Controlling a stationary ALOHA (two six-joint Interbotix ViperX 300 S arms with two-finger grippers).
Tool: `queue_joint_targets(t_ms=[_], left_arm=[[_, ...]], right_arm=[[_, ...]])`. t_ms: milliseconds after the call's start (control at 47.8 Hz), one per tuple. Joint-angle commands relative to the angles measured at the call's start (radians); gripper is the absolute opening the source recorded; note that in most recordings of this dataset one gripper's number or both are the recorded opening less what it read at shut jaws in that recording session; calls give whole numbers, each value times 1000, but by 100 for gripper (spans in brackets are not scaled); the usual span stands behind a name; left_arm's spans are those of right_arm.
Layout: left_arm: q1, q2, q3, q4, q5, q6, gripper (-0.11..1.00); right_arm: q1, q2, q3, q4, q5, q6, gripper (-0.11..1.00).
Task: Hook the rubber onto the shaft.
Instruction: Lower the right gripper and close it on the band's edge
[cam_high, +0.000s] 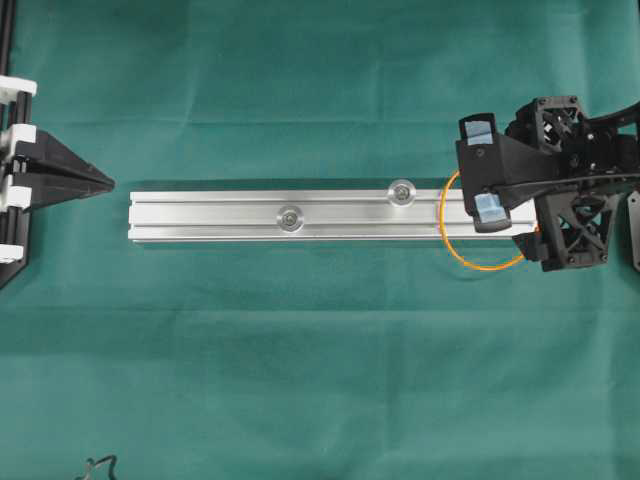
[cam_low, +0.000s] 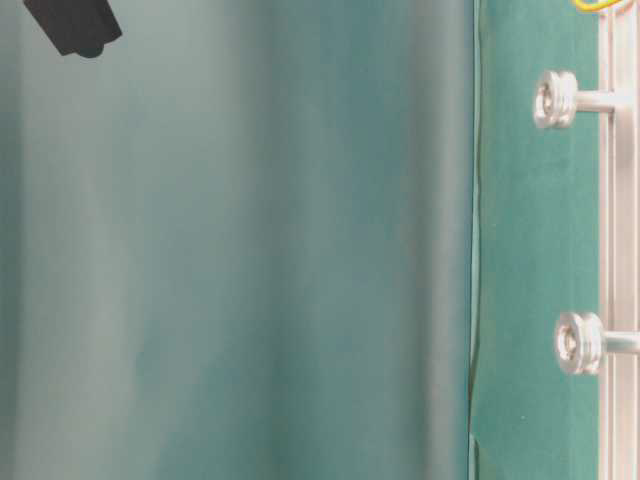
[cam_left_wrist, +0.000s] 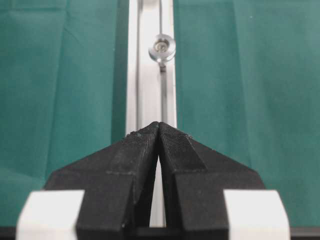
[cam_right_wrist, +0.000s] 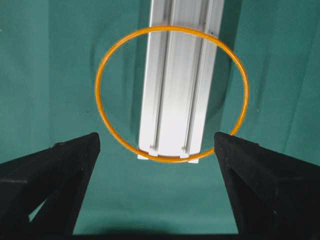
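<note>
Overhead looking straight down, table-level close and sideways, wrist views facing along shared aluminium rail (cam_high: 300, 215)

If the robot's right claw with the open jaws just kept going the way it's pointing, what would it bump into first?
Probably the orange rubber band draped over the near end of the aluminium rail; the right gripper points straight at them, though depth is hard to judge.

A table draped in a dark green cloth (cam_high: 300, 370) carries everything. Along its middle lies a long grooved silver aluminium rail (cam_high: 220, 217) with two small round-headed metal shafts (cam_high: 291, 217) standing up from it. A thin orange rubber band (cam_right_wrist: 102, 120) rests around the rail's end, partly on the cloth.
</note>
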Motion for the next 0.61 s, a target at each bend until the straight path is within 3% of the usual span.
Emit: queue_joint_targets(t_ms=[0,585], left_arm=[[0,6,-31,3,-5,-2,0],[0,8,-31,3,-5,-3,0]], right_arm=[[-2,-8,-25,0,-5,2,99],[-2,-6,-12,15,-6,3,99]])
